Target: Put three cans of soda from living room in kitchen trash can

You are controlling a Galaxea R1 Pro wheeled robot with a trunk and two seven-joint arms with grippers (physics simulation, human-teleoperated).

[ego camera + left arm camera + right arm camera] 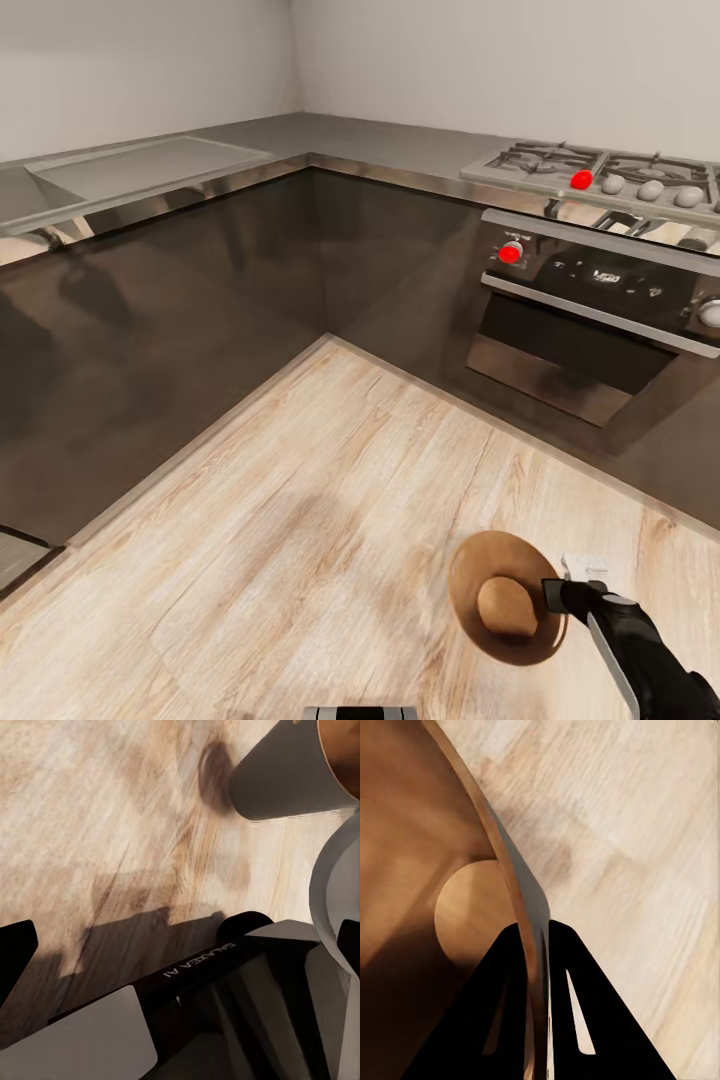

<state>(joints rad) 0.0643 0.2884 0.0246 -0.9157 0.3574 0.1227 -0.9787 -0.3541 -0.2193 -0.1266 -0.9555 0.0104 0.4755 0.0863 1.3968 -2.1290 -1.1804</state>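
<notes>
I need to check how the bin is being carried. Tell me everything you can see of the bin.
The bin is round and tapered, with walls amber-brown inside but plain grey outside, and a paler flat bottom. Seen from above, it is open-topped, and its inside shows no contents. It sits low over the wooden kitchen floor, right of centre in the head view. The right gripper has its jaws shut on the rim, one finger inside the wall and one outside. Its base is held clear of the floor.

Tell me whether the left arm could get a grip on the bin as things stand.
Probably not, and it isn't needed: the right gripper already pinches the bin by its rim. The left gripper's fingers hang open over bare wood floor, with the bin's outer wall off to the upper right and part of the robot's own body in the way.
</notes>
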